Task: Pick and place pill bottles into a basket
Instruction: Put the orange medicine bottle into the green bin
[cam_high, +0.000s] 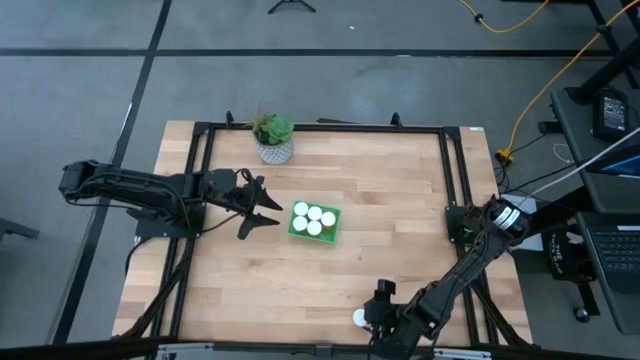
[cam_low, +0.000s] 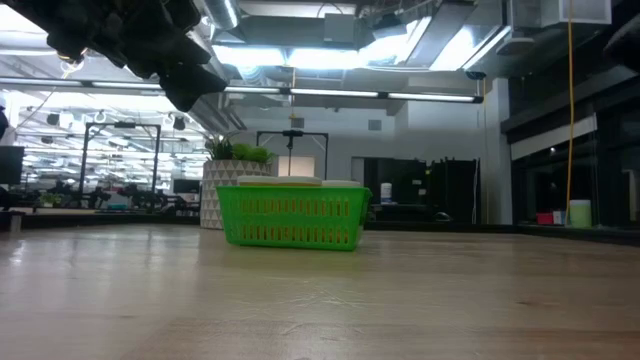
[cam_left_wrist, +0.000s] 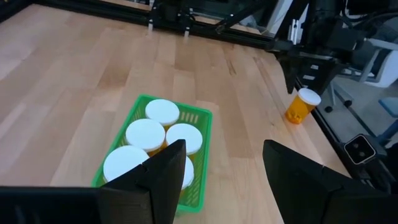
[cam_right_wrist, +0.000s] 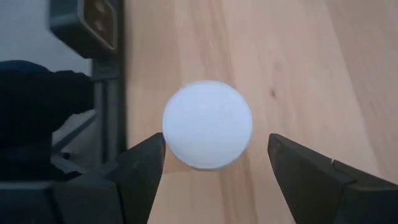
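Observation:
The green basket stands at mid-table with several white-capped pill bottles upright in it. One more orange pill bottle stands upright on its base near the table's front edge, its white cap facing up. My right gripper hangs open just above it, slanting down, with a finger on either side of the cap and not touching it; the high view also shows this gripper. My left gripper is open, raised above the table just left of the basket.
A potted plant in a white-patterned pot stands at the table's far edge, behind the basket. Black frame rails run along the table's sides. Bare wood lies between the basket and the lone bottle.

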